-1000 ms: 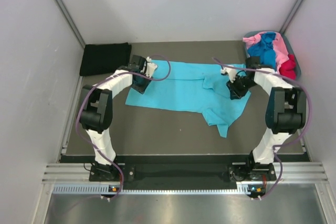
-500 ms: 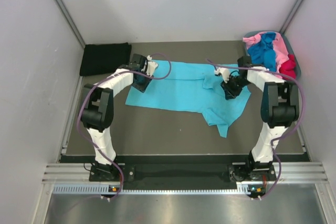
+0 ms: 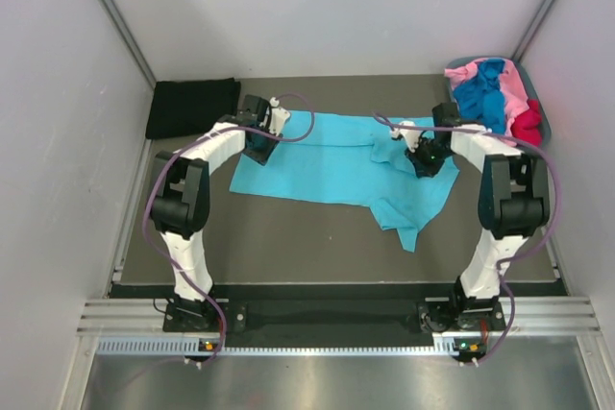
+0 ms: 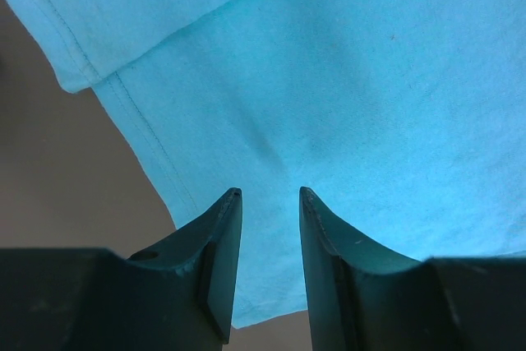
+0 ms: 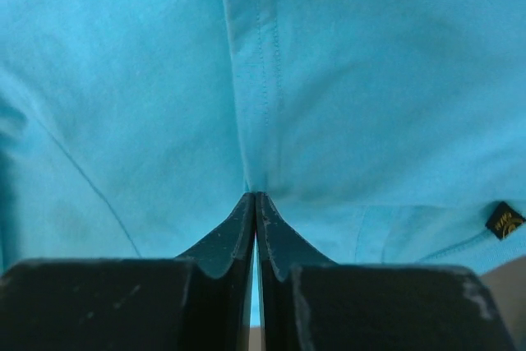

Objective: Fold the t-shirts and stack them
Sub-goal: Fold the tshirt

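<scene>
Starting at your far left, the black shirt (image 3: pixel 192 108) is lying flat just outboard of the left claw (image 4: pixel 269 195), apart from it. That claw is sitting low over the cloth with its fingers narrowly parted and gripping nothing. The turquoise shirt (image 3: pixel 327 165) is spreading out ahead of and beneath it, with a hemmed edge running off to the claw's left and bare worktop (image 3: pixel 288 237) showing beyond.

The shirt's long axis is running straight across from one claw to the other, so each arm is working over its own end: the left over the far left corner, the right over the bunched end.

The right claw (image 5: pixel 255 196) is showing its fingers pressed together. A stitched seam is running right into the tips, so I'm judging it is pinching a fold of the turquoise cloth. A small dark label (image 5: pixel 503 219) is lying to that claw's right. Past it, the tub (image 3: pixel 548 130) is holding the pink, blue and red shirts (image 3: pixel 485 93).

For the coming fold, you're probably needing the left claw to close on the edge directly under it, matching the right.
</scene>
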`<state>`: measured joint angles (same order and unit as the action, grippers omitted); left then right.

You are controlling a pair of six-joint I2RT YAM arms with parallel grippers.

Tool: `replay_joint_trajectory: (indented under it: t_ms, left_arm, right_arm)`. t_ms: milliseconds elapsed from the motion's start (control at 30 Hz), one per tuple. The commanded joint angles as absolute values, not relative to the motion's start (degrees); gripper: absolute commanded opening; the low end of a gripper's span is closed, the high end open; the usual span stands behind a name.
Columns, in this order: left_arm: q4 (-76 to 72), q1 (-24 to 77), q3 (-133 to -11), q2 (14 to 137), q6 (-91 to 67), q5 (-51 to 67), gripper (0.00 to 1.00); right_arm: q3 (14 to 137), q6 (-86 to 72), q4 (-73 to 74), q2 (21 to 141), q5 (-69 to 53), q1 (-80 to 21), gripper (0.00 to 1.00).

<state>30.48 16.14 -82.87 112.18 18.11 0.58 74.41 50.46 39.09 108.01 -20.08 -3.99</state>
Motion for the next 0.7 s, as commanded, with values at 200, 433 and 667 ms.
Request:
replay_joint_trajectory:
  t_ms: [200, 433, 667]
  left_arm:
    - [28.83, 15.91, -85.17, 112.68, 17.32, 1.49, 0.40]
    - [28.39, 15.82, -84.90, 112.32, 17.58, 1.67, 0.39]
    - [28.48, 15.82, -83.76, 111.36, 17.58, 1.85, 0.39]
  right_arm:
    - [71.02, 52.73, 39.90, 98.88, -19.25, -5.01, 0.01]
    - [68.74, 51.59, 40.26, 97.21, -19.25, -6.33, 0.07]
    - [66.80, 50.36, 35.43, 98.96, -17.23, -6.77, 0.18]
